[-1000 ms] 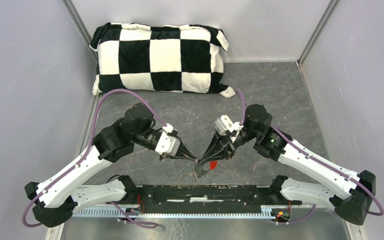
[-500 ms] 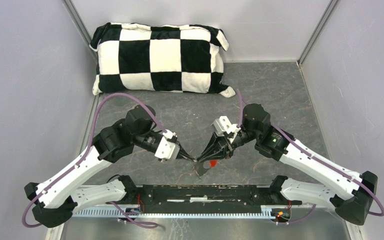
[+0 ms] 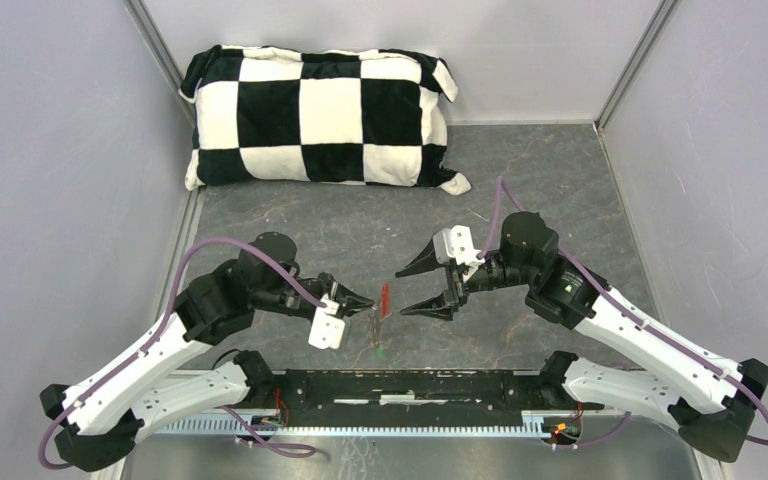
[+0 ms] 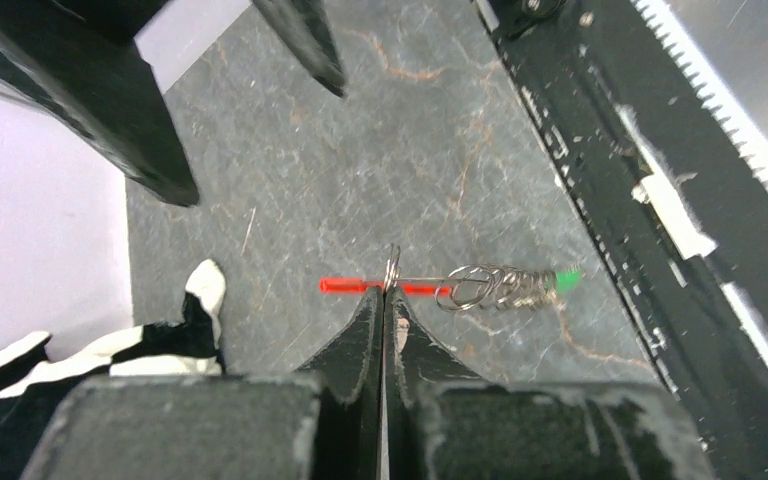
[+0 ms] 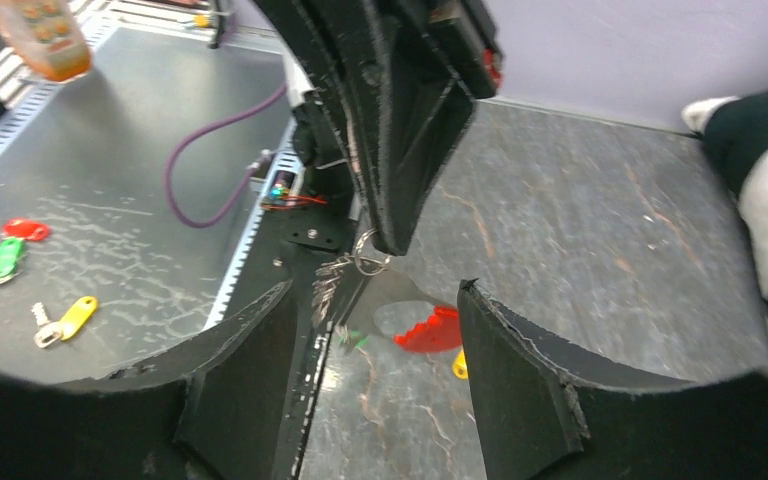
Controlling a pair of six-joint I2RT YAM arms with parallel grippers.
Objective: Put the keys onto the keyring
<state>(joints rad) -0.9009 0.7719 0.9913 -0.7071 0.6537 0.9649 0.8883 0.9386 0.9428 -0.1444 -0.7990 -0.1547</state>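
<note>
Clamping tight with left gripper [image 3: 368,300], aimed inward; holding right gripper [image 3: 400,293] splayed wide opposite, just apart; elbows bent outward.

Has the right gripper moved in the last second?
Yes. The right gripper has opened and backed off toward the checkered pillow, away from the black base rail. It no longer reaches the keyring, which the left gripper pinches.

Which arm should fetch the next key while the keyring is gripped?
Right, probably. The left gripper is shut on the keyring, so it is occupied; the right gripper stands open and empty beside it, free to reach.
</note>
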